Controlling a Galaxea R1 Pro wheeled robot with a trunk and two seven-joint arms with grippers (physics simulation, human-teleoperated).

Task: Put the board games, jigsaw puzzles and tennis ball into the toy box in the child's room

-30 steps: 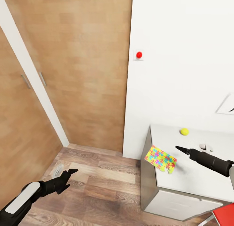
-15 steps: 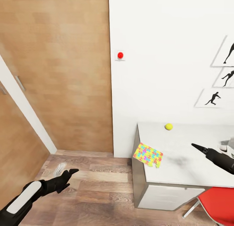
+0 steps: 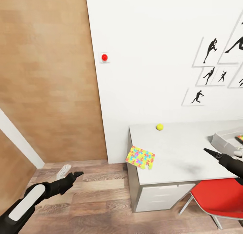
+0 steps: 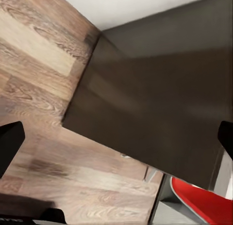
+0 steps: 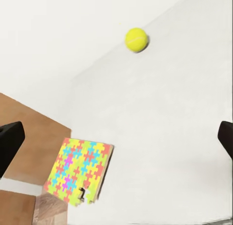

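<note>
The table [image 3: 179, 159] stands against the white wall at the right. A tennis ball [image 3: 159, 126] [image 5: 136, 39] rests near its back edge. One jigsaw puzzle [image 3: 140, 157] [image 5: 80, 170] lies on the front left corner and overhangs the edge. The toy box [image 3: 224, 139] shows at the right frame edge; a colourful flat thing [image 3: 240, 138] lies in it, and I cannot tell whether it is a board game. My right gripper [image 3: 206, 150] [image 5: 116, 140] hovers open over the table, right of the puzzle. My left gripper [image 3: 77, 175] [image 4: 116, 140] hangs open over the floor. The bed is out of view.
A red chair [image 3: 216, 193] [image 4: 204, 208] is tucked at the table's front right. Drawers [image 3: 162, 196] sit under the top. A small white object [image 3: 63, 171] shows by my left gripper. Wooden panels [image 3: 47, 75] fill the left.
The head view has swung to the right, so the table, ball and puzzle slid left in the picture and the toy box came into view. Both grippers stay open.
</note>
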